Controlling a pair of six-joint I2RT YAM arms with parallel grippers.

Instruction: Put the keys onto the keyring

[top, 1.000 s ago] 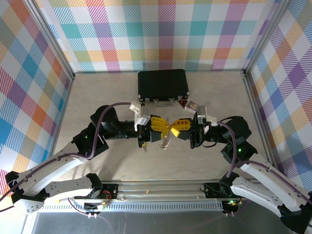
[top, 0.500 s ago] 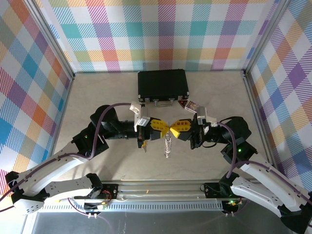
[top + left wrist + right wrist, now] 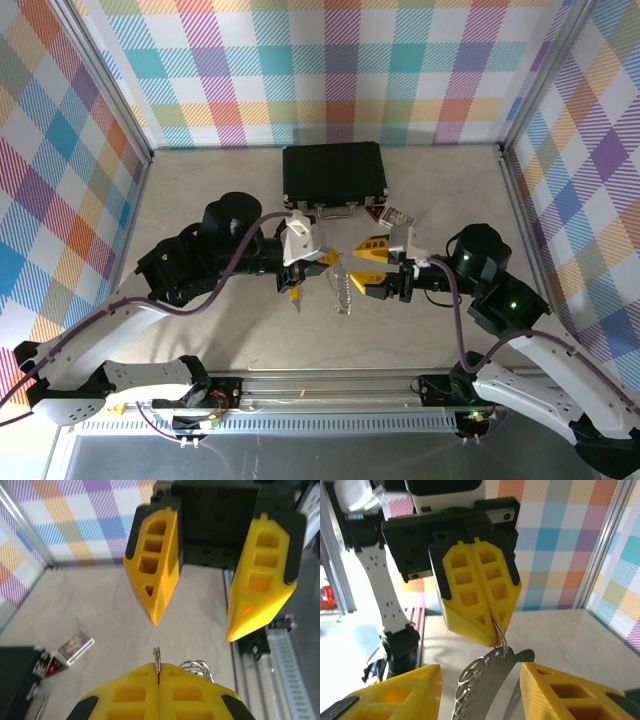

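My left gripper (image 3: 327, 258) is shut on the keyring (image 3: 499, 631), a thin silver loop pinched edge-on between its yellow fingertips (image 3: 159, 672). From the loop hangs a flat silver metal piece beside a chain of small rings (image 3: 470, 677); in the top view this bundle (image 3: 344, 290) dangles above the table. A yellow head shows on the key, which lies on the table below my left gripper. My right gripper (image 3: 357, 266) faces the left one with its fingers wide apart on either side of the hanging metal piece, touching nothing. In the left wrist view the right gripper (image 3: 193, 631) stands open above the ring (image 3: 157, 657).
A closed black case (image 3: 334, 174) lies at the back of the table, with small printed cards (image 3: 390, 213) at its right corner. The metal base rail (image 3: 330, 385) runs along the near edge. Plaid walls with metal posts enclose the table.
The right gripper has opened and let go, drawing back a little. The left gripper, now fully shut, alone holds the ring, and its arm has swung farther back.
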